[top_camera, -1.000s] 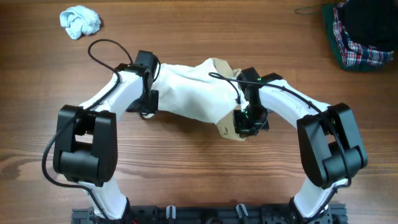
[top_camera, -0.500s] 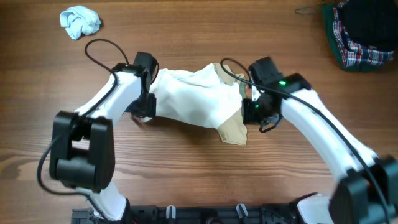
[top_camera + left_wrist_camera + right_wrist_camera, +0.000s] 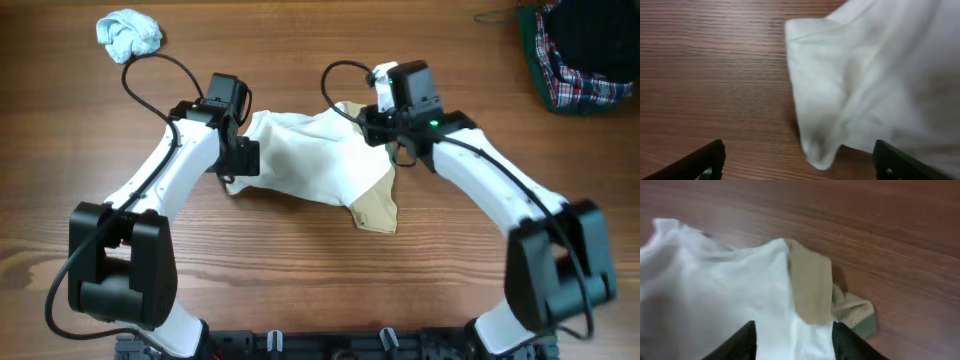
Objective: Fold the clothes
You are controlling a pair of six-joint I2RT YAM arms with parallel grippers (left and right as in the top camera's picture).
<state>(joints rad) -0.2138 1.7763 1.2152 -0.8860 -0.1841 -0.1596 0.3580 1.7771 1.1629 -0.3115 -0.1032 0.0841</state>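
Left fingers (image 3: 705, 161) spread, seemingly above garment (image 3: 865, 75).

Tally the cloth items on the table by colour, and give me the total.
White garment with tan trim: 1
Light blue crumpled cloth: 1
Plaid-and-black heap: 1 (cannot tell how many pieces are in it)
Total: 3

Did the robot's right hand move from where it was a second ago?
Yes. The right gripper moved away from the robot's base, toward the far edge where the plaid clothes lie.
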